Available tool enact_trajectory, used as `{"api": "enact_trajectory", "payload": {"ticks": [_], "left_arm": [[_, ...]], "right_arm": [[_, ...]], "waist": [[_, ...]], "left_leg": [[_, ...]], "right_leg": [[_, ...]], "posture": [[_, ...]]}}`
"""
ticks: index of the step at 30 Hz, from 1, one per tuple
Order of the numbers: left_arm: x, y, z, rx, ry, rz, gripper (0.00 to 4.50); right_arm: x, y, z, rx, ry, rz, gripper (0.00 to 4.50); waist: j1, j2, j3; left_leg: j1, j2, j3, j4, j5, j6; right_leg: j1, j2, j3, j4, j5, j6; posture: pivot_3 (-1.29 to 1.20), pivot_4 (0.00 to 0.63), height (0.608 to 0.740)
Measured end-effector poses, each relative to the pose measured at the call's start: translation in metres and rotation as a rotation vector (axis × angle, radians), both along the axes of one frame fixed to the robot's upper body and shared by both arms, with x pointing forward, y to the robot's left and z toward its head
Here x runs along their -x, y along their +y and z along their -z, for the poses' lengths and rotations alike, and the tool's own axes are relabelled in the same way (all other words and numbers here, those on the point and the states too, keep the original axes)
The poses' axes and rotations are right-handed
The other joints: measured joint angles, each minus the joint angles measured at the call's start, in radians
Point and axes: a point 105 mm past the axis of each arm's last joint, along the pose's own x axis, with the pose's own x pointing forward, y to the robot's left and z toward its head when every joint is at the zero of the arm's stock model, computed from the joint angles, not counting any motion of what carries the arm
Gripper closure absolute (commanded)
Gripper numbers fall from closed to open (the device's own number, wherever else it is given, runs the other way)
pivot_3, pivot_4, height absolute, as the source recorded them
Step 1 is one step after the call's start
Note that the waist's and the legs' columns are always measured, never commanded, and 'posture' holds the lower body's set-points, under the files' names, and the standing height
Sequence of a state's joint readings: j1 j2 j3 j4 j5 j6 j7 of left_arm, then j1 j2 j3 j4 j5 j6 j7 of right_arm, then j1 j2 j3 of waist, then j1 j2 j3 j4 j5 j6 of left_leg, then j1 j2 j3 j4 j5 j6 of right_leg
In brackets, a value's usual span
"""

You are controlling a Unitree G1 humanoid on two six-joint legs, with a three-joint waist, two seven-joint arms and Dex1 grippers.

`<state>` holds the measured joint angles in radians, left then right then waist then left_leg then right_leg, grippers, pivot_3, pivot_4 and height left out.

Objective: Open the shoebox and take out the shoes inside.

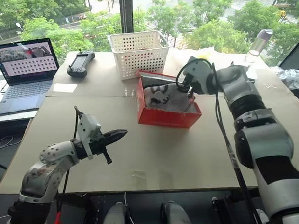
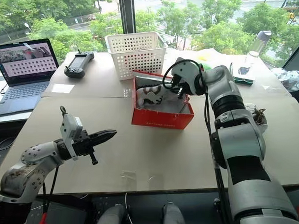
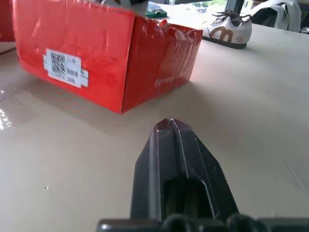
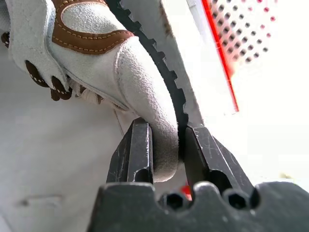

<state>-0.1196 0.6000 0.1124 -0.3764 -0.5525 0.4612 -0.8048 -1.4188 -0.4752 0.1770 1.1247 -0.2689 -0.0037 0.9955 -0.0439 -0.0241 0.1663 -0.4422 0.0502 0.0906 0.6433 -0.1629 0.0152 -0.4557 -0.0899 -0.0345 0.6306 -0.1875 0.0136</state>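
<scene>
Right gripper [image 4: 166, 145] clamped on shoe [image 4: 96, 63] heel, over open shoebox [image 1: 166, 115] mid-table, for lifting out. Left gripper [image 3: 170, 126] fully closed, empty, parked clear near box corner.

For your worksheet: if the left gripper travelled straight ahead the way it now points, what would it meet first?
Most likely the red shoebox: the shut left gripper aims at its near corner across bare table, though depth is hard to judge.

I see a red shoebox [image 1: 165, 115] with a white barcode label, a whitish-grey shoe [image 4: 116, 82] with brown trim, a white perforated basket [image 1: 138, 53], black claw fingers [image 4: 135, 154], and a beige surface [image 1: 153, 156].
</scene>
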Motion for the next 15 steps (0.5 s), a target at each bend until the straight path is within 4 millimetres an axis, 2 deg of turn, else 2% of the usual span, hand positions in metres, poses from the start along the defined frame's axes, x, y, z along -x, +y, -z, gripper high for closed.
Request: {"api": "enact_trajectory", "payload": {"ticks": [2, 6, 8, 11, 15], "left_arm": [[0.000, -0.001, 0.001, -0.001, 0.002, 0.007, 4.50], [0.000, -0.002, 0.001, 0.000, 0.007, 0.015, 4.50], [-0.003, -0.001, 0.002, 0.002, 0.011, 0.013, 4.50], [-0.007, -0.002, -0.002, 0.003, 0.002, 0.020, 4.50], [-0.009, -0.006, -0.003, 0.007, 0.002, 0.040, 4.50]], "right_arm": [[0.001, -0.007, -0.013, -0.051, -0.009, 0.035, 3.74], [0.008, -0.038, -0.043, -0.168, -0.045, 0.134, 3.74], [0.014, -0.047, -0.046, -0.176, -0.058, 0.152, 3.74], [0.022, -0.055, -0.025, -0.132, -0.026, 0.172, 3.74], [0.029, -0.052, 0.009, -0.064, 0.047, 0.174, 3.74]], "waist": [[0.002, 0.000, 0.000], [0.015, 0.000, 0.000], [0.020, 0.000, 0.000], [0.022, 0.000, 0.000], [0.021, 0.000, 0.000]], "left_leg": [[0.000, 0.000, 0.000, 0.000, 0.000, 0.000], [-0.001, -0.001, 0.000, 0.000, 0.000, 0.000], [-0.001, -0.001, 0.000, 0.000, 0.000, 0.000], [-0.001, 0.000, 0.001, 0.000, 0.000, 0.000], [-0.001, 0.000, 0.001, 0.000, 0.000, 0.000]], "right_leg": [[0.000, -0.001, 0.000, 0.000, 0.000, 0.000], [0.000, -0.001, -0.001, -0.001, 0.000, -0.001], [0.000, -0.001, -0.001, -0.001, 0.000, -0.001], [0.000, -0.001, 0.000, -0.001, 0.000, 0.001], [-0.001, -0.001, 0.000, 0.000, 0.000, 0.001]], "posture": [[0.00, 0.150, 0.733], [0.00, 0.150, 0.733], [0.00, 0.150, 0.733], [0.00, 0.150, 0.733], [0.00, 0.150, 0.733]]}}
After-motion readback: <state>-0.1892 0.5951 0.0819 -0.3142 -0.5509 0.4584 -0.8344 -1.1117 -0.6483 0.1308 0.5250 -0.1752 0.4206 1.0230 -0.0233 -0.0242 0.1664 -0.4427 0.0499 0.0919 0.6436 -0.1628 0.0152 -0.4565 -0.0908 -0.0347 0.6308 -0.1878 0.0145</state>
